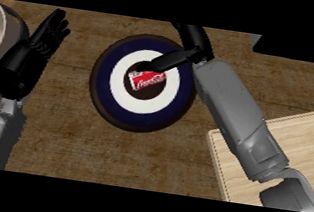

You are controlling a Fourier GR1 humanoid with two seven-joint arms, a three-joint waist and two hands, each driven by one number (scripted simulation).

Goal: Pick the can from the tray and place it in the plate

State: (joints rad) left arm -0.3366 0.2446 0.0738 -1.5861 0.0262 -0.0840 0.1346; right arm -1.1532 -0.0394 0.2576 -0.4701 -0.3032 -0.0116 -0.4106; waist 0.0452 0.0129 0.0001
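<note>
- A red can [147, 80] with white lettering is seen at the dark brown centre of a round plate [116, 103], which is ringed in white and dark blue and has a dark brown rim.
- The can is released by the right hand [186, 51]: the hand is open, with only its black thumb reaching over the can's upper edge, and the can sits just below and to the left of the fingertips.
- Whether the can's base is already resting on the plate or is just above it cannot be told from this steep angle.
- The right forearm [236, 116] is stretched from the lower right across the plate's right rim, so that part of the rim is hidden under it.
- A light wooden tray [313, 132] is seen behind the right wrist and elbow, well apart from the fingers and from the can; nothing on its visible surface can be made out.
- The left hand [44, 36] is shown at the left edge, open, with its fingers straight and pointing up; it is held at rest, apart from the plate and touching nothing.
- A brown wood-grain counter [59, 134] is seen under the plate, the tray and both hands.
- A dark block [302, 49] is partly visible at the top right, beyond the right hand's fingers.
</note>
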